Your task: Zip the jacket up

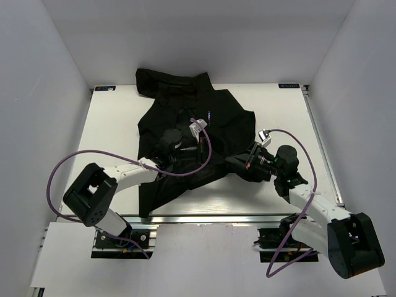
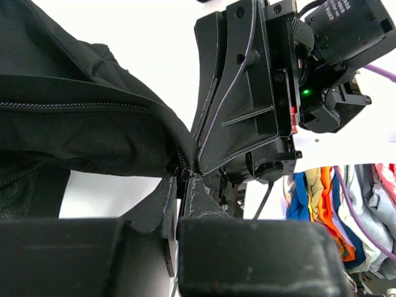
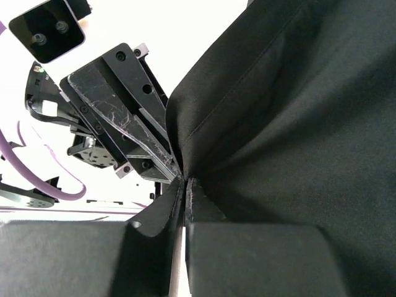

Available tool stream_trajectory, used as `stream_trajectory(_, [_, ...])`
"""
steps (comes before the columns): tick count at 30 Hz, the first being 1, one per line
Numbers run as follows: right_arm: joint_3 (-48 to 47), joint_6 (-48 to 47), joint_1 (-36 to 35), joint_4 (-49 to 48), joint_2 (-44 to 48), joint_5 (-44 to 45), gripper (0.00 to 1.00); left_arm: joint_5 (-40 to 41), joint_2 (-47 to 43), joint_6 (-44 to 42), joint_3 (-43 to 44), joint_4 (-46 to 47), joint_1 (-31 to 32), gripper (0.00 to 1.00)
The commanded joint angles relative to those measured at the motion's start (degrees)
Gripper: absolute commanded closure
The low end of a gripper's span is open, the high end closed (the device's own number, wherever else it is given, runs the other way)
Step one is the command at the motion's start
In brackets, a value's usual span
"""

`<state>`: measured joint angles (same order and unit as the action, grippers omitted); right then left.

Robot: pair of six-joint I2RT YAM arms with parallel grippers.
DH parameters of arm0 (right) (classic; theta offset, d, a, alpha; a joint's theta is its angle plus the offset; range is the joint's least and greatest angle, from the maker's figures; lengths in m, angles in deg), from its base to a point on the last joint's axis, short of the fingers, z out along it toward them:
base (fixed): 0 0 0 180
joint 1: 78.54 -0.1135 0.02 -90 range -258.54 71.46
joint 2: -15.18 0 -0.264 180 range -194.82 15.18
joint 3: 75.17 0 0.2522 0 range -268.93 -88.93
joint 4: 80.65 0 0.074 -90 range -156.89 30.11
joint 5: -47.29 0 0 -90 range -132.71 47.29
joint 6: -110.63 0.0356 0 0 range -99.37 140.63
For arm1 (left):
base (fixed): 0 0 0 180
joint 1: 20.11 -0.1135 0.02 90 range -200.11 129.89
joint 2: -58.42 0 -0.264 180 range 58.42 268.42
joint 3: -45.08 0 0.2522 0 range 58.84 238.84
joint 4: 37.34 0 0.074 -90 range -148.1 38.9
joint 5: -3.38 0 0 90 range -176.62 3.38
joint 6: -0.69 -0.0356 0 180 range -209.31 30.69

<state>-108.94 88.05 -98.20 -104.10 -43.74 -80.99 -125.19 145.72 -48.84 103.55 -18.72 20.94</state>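
Both hands clenched on the large soft black fabric jacket [image 1: 226,117], which lies spread on the white worktop [image 1: 291,136]

The left hand [image 2: 184,184] is pinched almost closed on a fold just below the zipper teeth [image 2: 74,106]; the right hand [image 3: 184,187] likewise nips a gathered fold; their tips sit just beside each other at the jacket's lower front; the collar lies at the far edge.

The jacket [image 1: 185,124] is black, with a small multicoloured dotted mark [image 1: 210,116] on its chest. The desk [image 1: 278,124] is white. The cables [image 1: 93,153] are purple, the arms [image 1: 124,175] black and white. The walls [image 1: 37,62] are grey.
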Motion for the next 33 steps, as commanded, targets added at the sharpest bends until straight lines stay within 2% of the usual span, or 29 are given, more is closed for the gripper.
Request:
stream_trajectory(1, [-0.6,-0.3,-0.6,-2.4,1.3,1.5,1.0,-3.9,-3.2,-2.5,2.0,-3.4,2.1,1.0])
stream_trajectory(3, [-1.6,-3.8,-0.6,1.4,1.9,1.1,1.0,-4.2,-4.3,-5.2,3.3,-8.4,2.1,0.91])
stream_trajectory(5, [-3.2,-6.4,-0.6,4.0,2.1,0.8,1.0,-3.7,-5.2,-5.6,3.1,-9.7,2.1,0.87])
stream_trajectory(6, [-3.4,-8.3,-0.6,5.3,2.3,0.7,1.0,-3.8,-5.6,-5.8,2.5,-9.5,2.1,0.81])
stream_trajectory(7, [-3.5,-9.1,-0.6,5.2,2.4,0.3,1.0,-3.6,-6.2,-5.8,2.5,-9.8,2.1,0.71])
stream_trajectory(8, [-3.9,-10.0,-0.6,5.4,2.7,-0.6,1.0,-3.3,-6.4,-5.8,2.5,-10.8,2.1,0.42])
stream_trajectory(9, [-4.3,-12.3,-0.6,7.8,2.9,-0.7,1.0,-2.6,-6.4,-6.0,3.0,-11.8,2.1,0.27])
stream_trajectory(10, [-4.9,-13.8,-0.6,9.2,3.1,-1.0,1.0,-1.3,-6.6,-6.0,3.2,-12.9,1.7,0.02])
stream_trajectory(15, [-6.4,-17.8,-0.6,13.4,3.9,-2.8,1.0,-2.6,-5.7,-3.6,3.4,-12.4,-2.2,0.02])
stream_trajectory(19, [-6.6,-19.2,-0.6,13.0,3.9,-4.6,1.0,-3.7,-3.9,-1.1,2.8,-5.9,-3.4,0.02])
stream_trajectory(23, [-7.0,-19.6,-0.5,12.9,2.8,-6.8,1.0,-6.7,0.0,-0.6,6.0,-2.3,-3.7,0.02])
stream_trajectory(31, [-7.1,-19.3,-0.4,12.2,3.5,-6.3,1.0,-13.6,6.0,0.1,10.0,0.7,-3.7,0.19])
stream_trajectory(33, [-6.7,-18.7,-0.2,11.7,3.5,-5.8,1.0,-14.2,6.0,0.3,9.5,1.8,-3.7,0.3])
